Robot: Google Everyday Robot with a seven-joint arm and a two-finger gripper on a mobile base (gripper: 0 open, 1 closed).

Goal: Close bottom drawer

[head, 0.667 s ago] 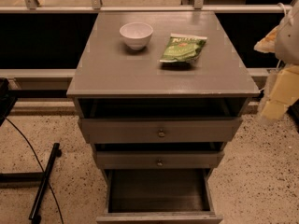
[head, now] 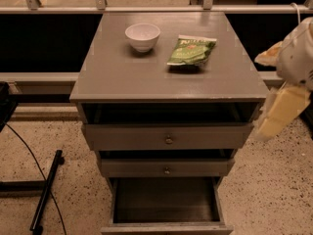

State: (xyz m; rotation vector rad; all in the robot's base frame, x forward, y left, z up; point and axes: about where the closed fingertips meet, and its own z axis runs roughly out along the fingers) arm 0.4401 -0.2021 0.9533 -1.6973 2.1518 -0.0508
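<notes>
The bottom drawer point(head: 166, 202) stands pulled well out at the foot of the grey cabinet, its dark boxy inside bare to view and its front edge cut by the lower border of the frame; it lies below the gripper point(head: 279, 112) and off to the left of it as the camera sees things, well apart from it. Just above the open drawer sits the middle drawer point(head: 195, 168) with its small round knob, and above that the wider top drawer point(head: 205, 138), level with the claw's pale yellowish tip and just to the left of it, apart from it (both fronts have a dark gap over them). The claw hangs from a white arm at the right edge of the frame, beside the cabinet's right front corner and touching nothing; it is spread wide open. Higher than the claw and left of it, on the cabinet top point(head: 122, 77), lies a green snack bag point(head: 191, 50), and farther left a white bowl point(head: 142, 35) stands upright. Far to the left, on the speckled floor point(head: 274, 190), is a black stand point(head: 46, 192) with a cable.
</notes>
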